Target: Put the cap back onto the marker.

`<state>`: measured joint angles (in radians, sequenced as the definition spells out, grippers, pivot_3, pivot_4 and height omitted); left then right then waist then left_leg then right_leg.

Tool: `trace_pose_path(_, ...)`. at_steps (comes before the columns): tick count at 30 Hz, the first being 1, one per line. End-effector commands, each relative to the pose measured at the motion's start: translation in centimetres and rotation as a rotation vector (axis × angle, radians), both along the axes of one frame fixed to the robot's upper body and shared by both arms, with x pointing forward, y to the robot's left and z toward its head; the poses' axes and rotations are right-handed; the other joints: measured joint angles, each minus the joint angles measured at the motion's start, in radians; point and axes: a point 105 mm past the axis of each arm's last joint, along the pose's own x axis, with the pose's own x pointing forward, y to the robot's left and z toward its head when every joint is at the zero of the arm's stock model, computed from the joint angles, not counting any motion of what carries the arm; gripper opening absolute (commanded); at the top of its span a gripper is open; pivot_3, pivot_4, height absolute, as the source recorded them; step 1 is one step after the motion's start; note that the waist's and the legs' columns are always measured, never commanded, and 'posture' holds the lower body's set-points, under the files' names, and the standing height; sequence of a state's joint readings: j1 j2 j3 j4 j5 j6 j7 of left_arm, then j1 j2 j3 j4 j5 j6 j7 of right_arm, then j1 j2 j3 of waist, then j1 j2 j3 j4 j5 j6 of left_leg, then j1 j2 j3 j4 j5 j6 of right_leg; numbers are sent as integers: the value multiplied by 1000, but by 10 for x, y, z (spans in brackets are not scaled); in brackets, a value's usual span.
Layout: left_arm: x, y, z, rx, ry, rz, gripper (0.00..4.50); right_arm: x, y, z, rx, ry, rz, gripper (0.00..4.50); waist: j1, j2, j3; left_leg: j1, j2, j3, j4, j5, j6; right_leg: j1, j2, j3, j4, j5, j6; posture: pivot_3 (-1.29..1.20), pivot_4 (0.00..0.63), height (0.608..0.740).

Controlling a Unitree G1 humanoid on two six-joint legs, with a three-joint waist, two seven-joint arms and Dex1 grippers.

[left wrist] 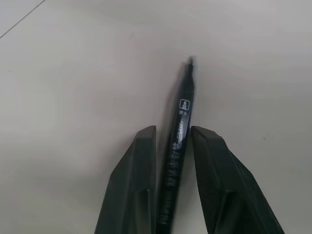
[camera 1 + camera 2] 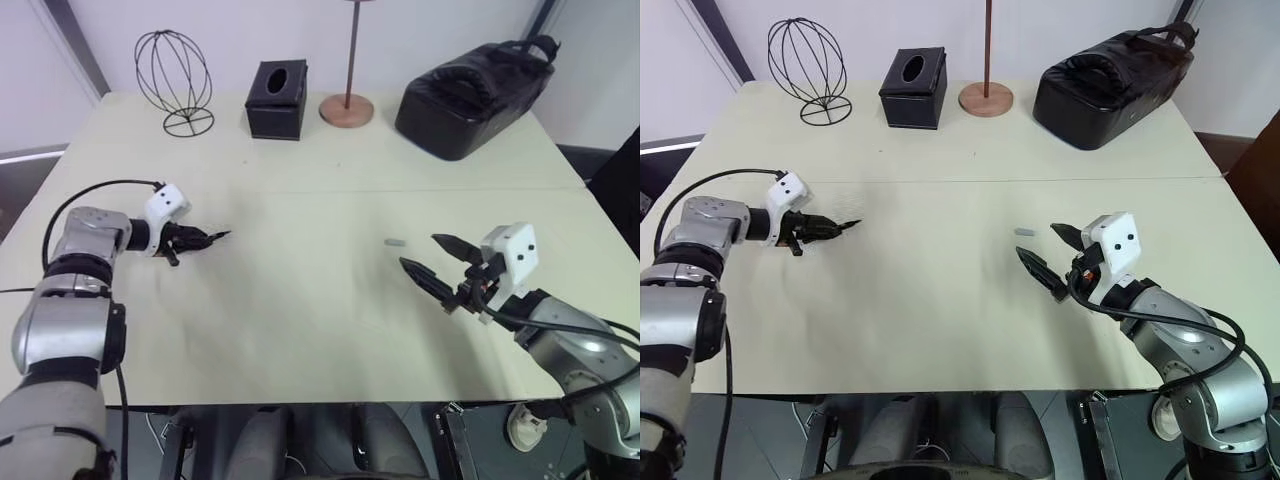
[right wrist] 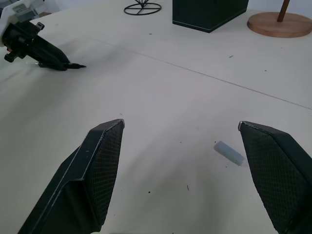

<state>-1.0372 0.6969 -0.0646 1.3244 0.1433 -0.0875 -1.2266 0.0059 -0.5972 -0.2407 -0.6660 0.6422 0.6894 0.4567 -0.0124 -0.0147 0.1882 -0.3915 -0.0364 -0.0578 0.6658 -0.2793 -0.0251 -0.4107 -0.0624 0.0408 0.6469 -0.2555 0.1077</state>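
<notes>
The marker (image 1: 183, 122) is a thin black stick lying on the cream table (image 2: 300, 330) at the left. My left gripper (image 2: 200, 240) is low over the table with its fingers closing around the marker's barrel. The marker's bare tip (image 2: 218, 237) pokes out past the fingertips, pointing right. The cap (image 2: 395, 242), a tiny light-grey cylinder, lies on the table right of centre. My right gripper (image 2: 420, 250) hovers just beside and above the cap, open wide with nothing between its fingers. The right wrist view shows the cap (image 3: 229, 152) close to one fingertip.
Along the table's far edge stand a wire globe stand (image 2: 173, 75), a black tissue box (image 2: 277, 98), a round wooden lamp base (image 2: 347, 110) and a black bag (image 2: 470, 85). A seam crosses the table between them and the grippers.
</notes>
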Motion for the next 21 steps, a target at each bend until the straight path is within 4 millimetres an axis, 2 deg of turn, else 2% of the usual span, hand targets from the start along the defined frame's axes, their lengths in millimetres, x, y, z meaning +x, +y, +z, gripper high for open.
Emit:
trace_pose_path(1,-1,-1,-3,14,29,-2,1438,-3,3,11,-1,-50,13,3891,0,0,0,0,0,0,0,0,0,0,0,0,0,0,0,0,150,740)
trace_pose_path(9,6,-15,1,-3,-8,-33,1438,-1,4,7,7,-40,12,3891,5,0,0,0,0,0,0,0,0,1,0,0,0,0,0,0,150,740)
trace_pose_path(16,9,-29,-3,19,-3,-78,1438,-2,4,6,10,-39,2,3891,8,0,0,0,-1,-1,1,0,0,1,-1,0,0,0,0,0,150,740)
trace_pose_path(20,6,-30,-8,53,31,-94,1438,-3,2,6,12,-42,-18,3891,9,0,0,0,-1,-1,1,0,0,1,-1,0,0,0,0,0,150,740)
trace_pose_path(21,6,-29,-8,54,38,-90,1148,-3,2,6,13,-43,-23,3891,9,0,0,0,-1,-1,1,0,0,1,-1,0,0,0,0,0,150,740)
